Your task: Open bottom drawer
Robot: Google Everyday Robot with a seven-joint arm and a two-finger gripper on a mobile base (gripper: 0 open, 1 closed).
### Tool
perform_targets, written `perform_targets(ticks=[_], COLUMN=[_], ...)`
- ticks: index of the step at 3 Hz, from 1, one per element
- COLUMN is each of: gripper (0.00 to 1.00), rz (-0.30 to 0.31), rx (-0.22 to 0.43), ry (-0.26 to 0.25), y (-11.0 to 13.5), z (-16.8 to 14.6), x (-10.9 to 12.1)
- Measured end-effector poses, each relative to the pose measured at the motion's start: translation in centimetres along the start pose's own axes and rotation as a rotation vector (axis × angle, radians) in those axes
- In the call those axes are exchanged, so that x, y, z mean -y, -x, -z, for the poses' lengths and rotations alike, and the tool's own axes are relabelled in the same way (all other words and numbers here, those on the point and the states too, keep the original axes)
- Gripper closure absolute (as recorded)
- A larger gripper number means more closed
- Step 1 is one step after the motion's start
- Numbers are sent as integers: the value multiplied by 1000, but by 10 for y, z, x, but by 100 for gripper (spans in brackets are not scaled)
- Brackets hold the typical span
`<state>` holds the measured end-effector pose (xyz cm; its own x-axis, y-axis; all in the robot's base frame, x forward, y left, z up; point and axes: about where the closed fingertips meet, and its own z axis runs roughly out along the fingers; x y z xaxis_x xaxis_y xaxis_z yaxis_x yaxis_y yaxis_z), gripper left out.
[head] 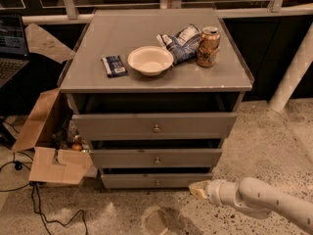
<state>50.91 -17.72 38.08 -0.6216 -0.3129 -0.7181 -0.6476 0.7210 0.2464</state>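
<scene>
The bottom drawer [156, 180] is the lowest and narrowest grey front of the grey chest, with a tiny round metal knob [157, 182] at its centre. It stands slightly out from the chest, with a dark gap above it. My gripper [197, 189] is at the end of a white arm that comes in from the lower right. It sits low above the floor, just off the drawer's right end, to the right of the knob and apart from it.
Above are the mid-sized drawer [156, 157] and the tall top drawer [155, 125]. The chest top [132, 38] holds a white bowl [150, 60], a dark packet [113, 65], a chip bag [181, 42] and a can [208, 46]. An open cardboard box [46, 146] and cables lie left; a white post [293, 70] stands right.
</scene>
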Motion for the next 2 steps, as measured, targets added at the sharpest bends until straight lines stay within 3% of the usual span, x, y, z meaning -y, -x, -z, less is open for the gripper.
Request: perform_targets(ticks=[1,2], gripper=[100,100], rz=[-68,-68], rx=[-33,-33], ry=[-7,-7], y=[-32,-32], z=[-56,-56], x=[46,46])
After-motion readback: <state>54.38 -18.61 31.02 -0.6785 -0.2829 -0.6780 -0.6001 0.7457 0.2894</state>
